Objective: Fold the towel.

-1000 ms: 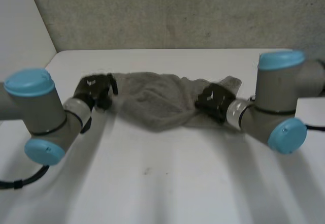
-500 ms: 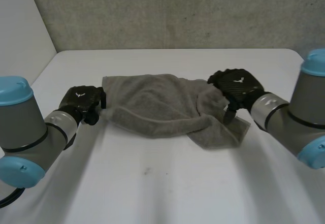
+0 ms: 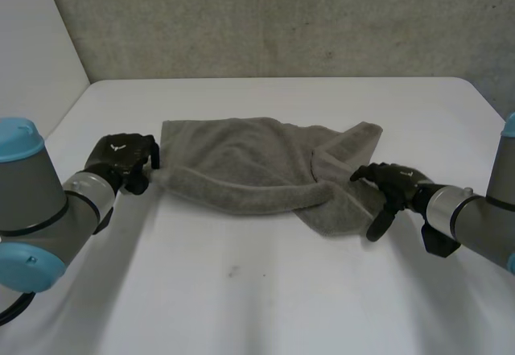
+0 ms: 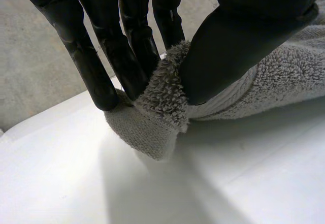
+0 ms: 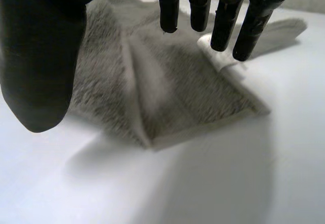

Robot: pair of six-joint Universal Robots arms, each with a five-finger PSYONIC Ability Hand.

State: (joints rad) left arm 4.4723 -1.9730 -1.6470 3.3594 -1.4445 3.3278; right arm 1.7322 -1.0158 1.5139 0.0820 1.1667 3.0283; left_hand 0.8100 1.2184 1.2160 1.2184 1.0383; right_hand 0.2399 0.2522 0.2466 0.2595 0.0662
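My head camera sits between and behind my arms and looks down and forward across the white table to the far grey wall. My left wrist camera looks along the palm of my left hand, very near the towel at its left corner. My right wrist camera looks past my right hand from farther off (over the towel's right end). All three views share towel and table.
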